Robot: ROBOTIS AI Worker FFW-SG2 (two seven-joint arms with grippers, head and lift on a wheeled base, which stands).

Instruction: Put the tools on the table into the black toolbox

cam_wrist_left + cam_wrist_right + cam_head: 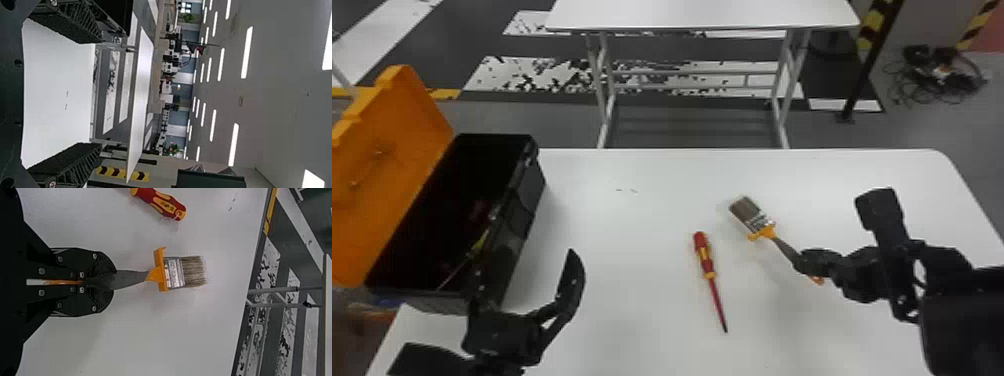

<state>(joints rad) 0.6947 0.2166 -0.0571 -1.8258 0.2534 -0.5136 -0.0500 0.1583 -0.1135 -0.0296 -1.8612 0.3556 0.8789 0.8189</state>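
Quickly, L to R: 1 black toolbox (524,200) at the desk's L edge, orange lid (392,165) swung open to the L; can't tell if it sits fully on the desk (642,225). Inside, 1 slim tool w/ yellowish grip (480,243) & thin shaft, plus a reddish bit, too dark to ID. L pincer (523,272) hangs by the box's near R corner, fingers spread wide, nothing btwn them. Good open room from box across to the screwdriver (708,265), & more from there up to the far edge. Screwdriver, red w/ yellow, lies mid-desk, handle twd far edge, tip twd robot's side, well apart from both L & R edges. Just R of it, the paintbrush (757,222), orange collar, bristles pointing twd far edge & a bit L; R pincer (806,261) is clenched on its handle. Can't tell if bristles touch the desk. Room too btwn brush & the rounded far R corner. Beyond far edge, a 2nd white table (702,12); past the far R corner, a cable pile (939,75) on the floor. Count: 1 box, 1 screwdriver, 1 brush, 2 pincers.
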